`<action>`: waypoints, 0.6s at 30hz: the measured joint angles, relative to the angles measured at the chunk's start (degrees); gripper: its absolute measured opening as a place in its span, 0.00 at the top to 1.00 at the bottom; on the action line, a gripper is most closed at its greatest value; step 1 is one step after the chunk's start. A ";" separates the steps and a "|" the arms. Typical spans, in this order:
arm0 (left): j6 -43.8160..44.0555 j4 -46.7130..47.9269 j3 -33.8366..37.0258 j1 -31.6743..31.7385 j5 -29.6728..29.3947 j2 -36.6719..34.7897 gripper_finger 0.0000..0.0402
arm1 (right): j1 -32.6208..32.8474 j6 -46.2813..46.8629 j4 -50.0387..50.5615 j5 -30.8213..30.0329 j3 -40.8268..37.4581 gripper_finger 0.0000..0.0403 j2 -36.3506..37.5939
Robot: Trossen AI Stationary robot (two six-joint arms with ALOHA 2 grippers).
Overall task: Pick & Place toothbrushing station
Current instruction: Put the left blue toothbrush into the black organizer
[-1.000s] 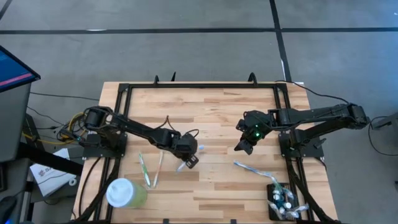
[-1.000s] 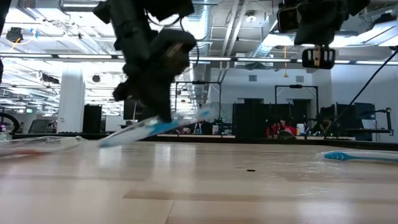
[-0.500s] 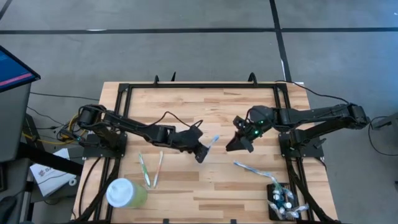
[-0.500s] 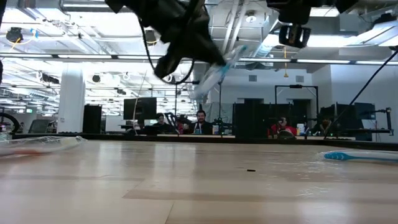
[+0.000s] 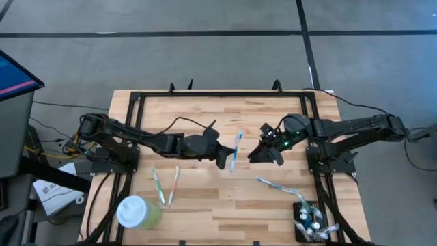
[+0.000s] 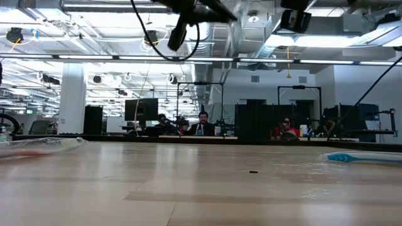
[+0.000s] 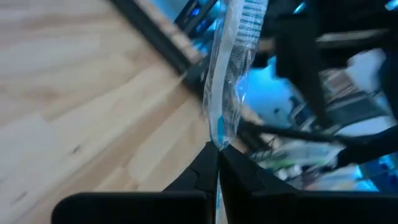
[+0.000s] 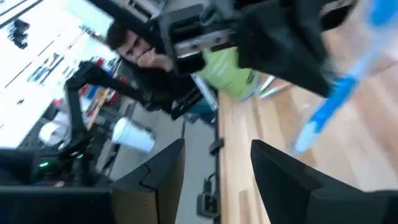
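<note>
A pale, light-brown planked wooden table (image 5: 225, 205) sits inside a black metal frame (image 5: 205, 93). A blue-and-white toothbrush in clear wrapping (image 5: 236, 147) shows between two dark black arms. Two slim wrapped toothbrushes, white with green and orange touches (image 5: 165, 186), lie near a pale green cup with a white lid (image 5: 136, 212). A small black slotted holder (image 5: 308, 220) carries white and teal items. The floor around is grey with black lines.

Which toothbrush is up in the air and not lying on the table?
The wrapped blue toothbrush pinched in the left gripper at mid-table. The two toothbrushes beside the green cup and the one near the toothbrushing station lie flat.
</note>
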State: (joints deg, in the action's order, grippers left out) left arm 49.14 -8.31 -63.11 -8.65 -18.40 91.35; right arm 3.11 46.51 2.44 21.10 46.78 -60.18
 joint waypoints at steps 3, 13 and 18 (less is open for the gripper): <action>-1.68 -2.99 0.01 0.00 -0.28 -1.39 1.00 | 0.02 -0.71 -1.10 -3.72 -0.04 0.57 1.21; -4.17 -14.65 0.00 0.37 2.18 -3.67 1.00 | 0.02 -6.46 -11.96 -13.02 -0.02 0.56 2.81; -4.22 -15.05 0.00 0.37 2.41 -3.65 1.00 | 0.00 -6.48 -12.74 -15.85 -0.02 0.55 2.79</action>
State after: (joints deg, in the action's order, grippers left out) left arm 44.93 -23.36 -63.11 -8.27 -15.99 87.70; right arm 3.11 40.03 -10.31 5.25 46.76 -57.39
